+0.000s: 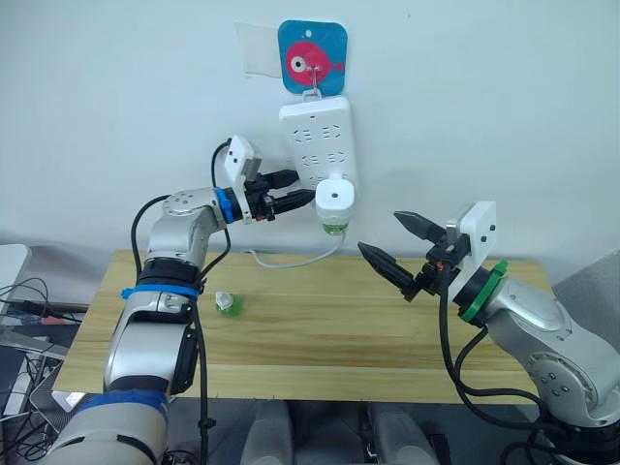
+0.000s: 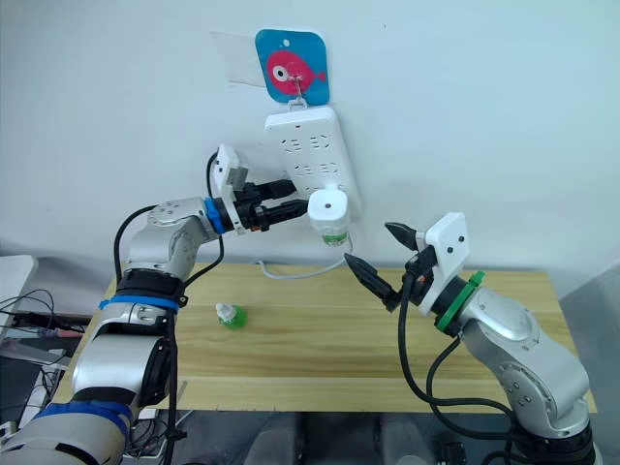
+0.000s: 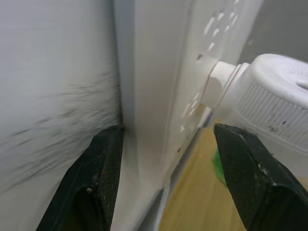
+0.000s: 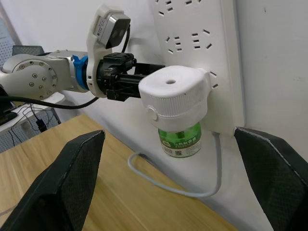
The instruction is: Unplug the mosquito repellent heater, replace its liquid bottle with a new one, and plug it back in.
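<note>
Hanging plugged in just beside my partly open left gripper (image 1: pixel 294 192), one mosquito repellent heater (image 1: pixel 335 199); one small bottle (image 1: pixel 228 303) on the counter (image 1: pixel 320 329).

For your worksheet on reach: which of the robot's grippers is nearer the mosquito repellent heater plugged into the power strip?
Left. The left gripper is right beside the mosquito repellent heater, fingers open. The right gripper hangs open over the table, well apart from the heater.

I am looking at a blue square hook plate (image 1: pixel 312 58) with a pink fish, sticking to the white wall (image 1: pixel 484 97). A clear plastic sheet (image 1: pixel 257 50) is lying just beside it. Tangled black cables (image 1: pixel 21 295) are sitting beyond the wooden table (image 1: pixel 320 329).
</note>
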### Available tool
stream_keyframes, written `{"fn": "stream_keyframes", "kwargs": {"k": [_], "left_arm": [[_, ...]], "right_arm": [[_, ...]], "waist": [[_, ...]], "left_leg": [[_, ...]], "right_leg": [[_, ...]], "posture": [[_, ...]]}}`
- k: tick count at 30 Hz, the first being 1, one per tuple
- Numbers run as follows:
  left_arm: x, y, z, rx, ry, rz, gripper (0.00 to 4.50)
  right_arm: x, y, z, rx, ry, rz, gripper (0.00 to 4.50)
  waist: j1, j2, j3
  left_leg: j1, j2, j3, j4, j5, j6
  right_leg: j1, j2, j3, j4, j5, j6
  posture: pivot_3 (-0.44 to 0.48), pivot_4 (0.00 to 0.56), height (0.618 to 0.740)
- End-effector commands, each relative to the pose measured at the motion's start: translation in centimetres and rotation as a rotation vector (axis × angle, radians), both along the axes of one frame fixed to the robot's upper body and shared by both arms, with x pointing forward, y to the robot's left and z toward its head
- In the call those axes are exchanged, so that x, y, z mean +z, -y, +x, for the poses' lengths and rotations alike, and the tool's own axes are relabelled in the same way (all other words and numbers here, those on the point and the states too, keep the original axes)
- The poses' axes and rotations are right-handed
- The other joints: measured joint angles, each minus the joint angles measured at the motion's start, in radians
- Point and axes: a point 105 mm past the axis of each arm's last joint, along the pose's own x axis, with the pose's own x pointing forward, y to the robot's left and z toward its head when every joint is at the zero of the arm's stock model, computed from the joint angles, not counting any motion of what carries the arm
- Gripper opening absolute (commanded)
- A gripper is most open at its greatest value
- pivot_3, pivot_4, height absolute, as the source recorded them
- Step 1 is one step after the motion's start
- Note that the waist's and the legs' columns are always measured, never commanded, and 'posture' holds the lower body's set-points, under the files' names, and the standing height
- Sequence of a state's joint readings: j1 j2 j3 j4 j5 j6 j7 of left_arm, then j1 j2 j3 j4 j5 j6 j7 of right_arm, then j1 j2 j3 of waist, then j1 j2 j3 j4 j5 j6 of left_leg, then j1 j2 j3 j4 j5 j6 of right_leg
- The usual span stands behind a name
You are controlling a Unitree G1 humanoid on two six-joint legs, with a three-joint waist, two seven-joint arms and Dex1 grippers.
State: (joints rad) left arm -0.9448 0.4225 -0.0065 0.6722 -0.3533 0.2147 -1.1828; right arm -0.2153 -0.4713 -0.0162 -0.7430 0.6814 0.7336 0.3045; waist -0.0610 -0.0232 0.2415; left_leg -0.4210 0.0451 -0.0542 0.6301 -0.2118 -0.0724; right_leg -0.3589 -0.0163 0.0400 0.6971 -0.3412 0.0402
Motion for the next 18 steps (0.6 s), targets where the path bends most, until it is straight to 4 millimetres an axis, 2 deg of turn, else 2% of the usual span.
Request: {"fn": "stream_keyframes", "kwargs": {"k": [1,6,11,14,18], "left_arm": [[1.8,1.2,-0.9,-0.096,0.061,0.014,3.06],[2.1,0.8,-1.0,-0.100,0.062,0.018,3.06],[2.7,1.0,-2.4,-0.165,0.026,0.001,3.06],[2.8,0.5,-2.7,-0.152,0.020,0.000,2.53],[2.2,-0.5,-2.7,-0.103,0.010,0.014,1.38]], "right_arm": [[0.6,0.1,-0.3,-0.004,0.035,0.003,4.50],[0.4,0.3,-0.2,-0.021,0.027,0.001,4.50],[0.1,0.4,-0.2,-0.036,0.014,0.003,4.50],[0.2,0.1,-0.4,-0.033,0.016,0.005,4.50],[0.9,-0.9,-0.4,-0.022,0.032,0.008,4.50]], "waist": [[-0.007,0.000,0.000],[-0.011,0.000,0.000],[-0.012,0.000,0.000],[-0.015,0.000,0.000],[-0.025,0.001,0.002]], "left_leg": [[-0.001,0.000,0.000,-0.001,0.000,0.000],[-0.013,0.001,0.000,-0.001,0.000,0.000],[-0.013,0.000,0.000,0.000,0.000,0.000],[-0.013,0.001,0.000,0.000,0.000,0.000],[-0.012,0.001,0.000,-0.001,0.000,0.000]], "right_leg": [[-0.001,0.000,0.000,-0.001,0.000,0.000],[-0.014,0.001,-0.001,0.000,-0.002,-0.001],[-0.014,0.000,0.000,0.001,-0.002,-0.001],[-0.014,0.000,0.000,0.001,-0.002,-0.001],[-0.014,0.000,0.000,0.000,-0.002,-0.001]], "posture": [[-0.160,0.251,0.740],[-0.160,0.251,0.740],[-0.156,0.249,0.740],[-0.154,0.252,0.740],[-0.149,0.259,0.740]]}}
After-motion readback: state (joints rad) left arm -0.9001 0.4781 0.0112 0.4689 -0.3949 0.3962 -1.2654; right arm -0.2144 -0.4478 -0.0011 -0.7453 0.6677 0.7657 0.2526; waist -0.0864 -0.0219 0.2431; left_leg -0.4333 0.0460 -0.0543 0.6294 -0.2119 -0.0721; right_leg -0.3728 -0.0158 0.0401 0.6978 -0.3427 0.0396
